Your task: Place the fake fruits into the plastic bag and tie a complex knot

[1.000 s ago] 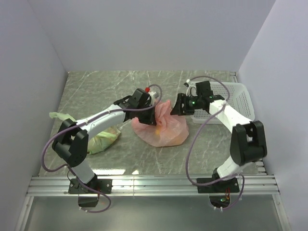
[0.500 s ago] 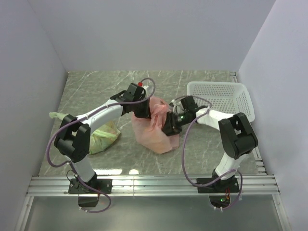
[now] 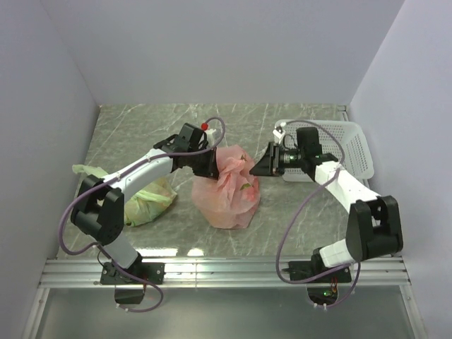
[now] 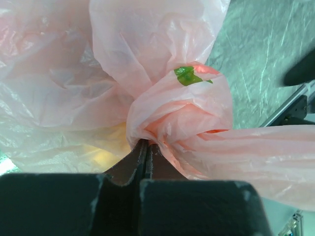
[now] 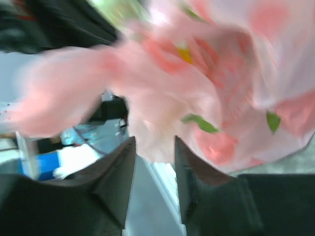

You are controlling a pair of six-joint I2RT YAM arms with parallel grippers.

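Right gripper (image 3: 263,164), jaws apart, is at the plastic bag (image 3: 229,201); left gripper (image 4: 146,147) clamps the knot (image 4: 179,110) (seemingly formed); tying likely near completion.

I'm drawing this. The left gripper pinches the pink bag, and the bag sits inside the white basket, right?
No. The left gripper does pinch the pink bag, but the bag sits on the table, left of the white basket, not inside it, as the top view shows.

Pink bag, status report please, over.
Left gripper shut on pink bag just under the knot. Right gripper open beside it, view blurred. Yellow fruit shows through. Nothing in the way.
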